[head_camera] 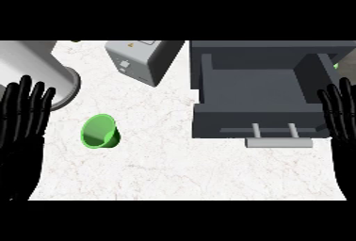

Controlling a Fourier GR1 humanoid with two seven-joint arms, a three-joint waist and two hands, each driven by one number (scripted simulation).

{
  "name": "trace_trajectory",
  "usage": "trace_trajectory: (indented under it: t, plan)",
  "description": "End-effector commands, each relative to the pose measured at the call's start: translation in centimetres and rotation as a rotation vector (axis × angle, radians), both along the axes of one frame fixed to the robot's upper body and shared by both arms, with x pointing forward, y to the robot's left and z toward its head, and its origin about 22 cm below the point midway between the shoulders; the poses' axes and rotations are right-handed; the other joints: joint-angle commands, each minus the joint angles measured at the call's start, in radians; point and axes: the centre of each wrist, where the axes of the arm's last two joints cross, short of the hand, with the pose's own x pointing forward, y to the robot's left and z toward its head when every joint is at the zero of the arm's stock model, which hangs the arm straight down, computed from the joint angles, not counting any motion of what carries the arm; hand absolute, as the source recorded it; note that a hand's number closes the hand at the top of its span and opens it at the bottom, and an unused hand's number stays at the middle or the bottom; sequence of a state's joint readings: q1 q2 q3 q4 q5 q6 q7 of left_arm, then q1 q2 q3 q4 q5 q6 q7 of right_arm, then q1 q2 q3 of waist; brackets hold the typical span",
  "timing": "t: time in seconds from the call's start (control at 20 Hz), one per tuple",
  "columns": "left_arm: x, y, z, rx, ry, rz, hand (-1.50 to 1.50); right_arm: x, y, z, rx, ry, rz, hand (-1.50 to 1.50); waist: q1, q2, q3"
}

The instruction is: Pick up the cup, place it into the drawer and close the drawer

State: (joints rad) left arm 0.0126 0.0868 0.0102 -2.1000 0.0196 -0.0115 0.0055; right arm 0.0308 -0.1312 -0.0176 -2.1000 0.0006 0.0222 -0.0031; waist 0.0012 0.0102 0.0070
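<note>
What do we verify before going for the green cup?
1. Green plastic cup stands apart from other things on the white marble counter: ok.
2. Cup upright: cannot tell.
3. Dark grey drawer open: ok.
4. Light grey bar handle unobstructed: ok.
5. Left hand open, holding nothing: ok.
6. Right hand open, at the drawer's side: ok.

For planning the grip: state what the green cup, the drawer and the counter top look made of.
Green cup: likely plastic, glossy; even bright colour, lighter rim.
Drawer: probably painted metal, matte; flat dark grey, no shine.
Counter top: looks like marble or stone, smooth; white with faint reddish veins.
</note>
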Motion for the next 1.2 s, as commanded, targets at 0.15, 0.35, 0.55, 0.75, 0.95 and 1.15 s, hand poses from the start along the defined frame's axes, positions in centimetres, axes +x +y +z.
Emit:
trace_trajectory:
  t: [0.15,0.35,0.55,0.75,0.95,1.15]
  plan:
    - [1.3,0.7,0.5,0.011,-0.002,-0.394,-1.5,0.3,1.2,1.2,0.053,-0.024,0.006,-1.5,-0.005,-0.009,-0.009]
    - [0.8,2.8,-3.0,-0.145,0.179,-0.577,-1.5,0.3,-0.1,-0.4,-0.05,0.038,0.031,-1.5,-0.002,-0.005,-0.009]
    - [1.5,6.2,-5.0,-0.192,0.226,-0.578,-1.5,0.4,1.1,-0.8,-0.064,0.052,0.04,-1.5,-0.001,-0.008,-0.008]
    - [2.6,7.8,-6.4,-0.2,0.268,-0.588,-1.5,1.3,-0.9,-0.2,-0.062,0.042,0.041,-1.5,-0.002,-0.009,-0.007]
    - [3.4,8.5,-7.5,-0.157,0.305,-0.541,-1.5,1.1,-0.6,-1.1,-0.045,0.045,0.028,-1.5,-0.003,-0.01,-0.007]
    - [3.3,12.0,-9.5,-0.133,0.332,-0.468,-1.5,1.1,0.1,-0.6,-0.057,0.052,0.045,-1.5,-0.004,-0.01,-0.007]
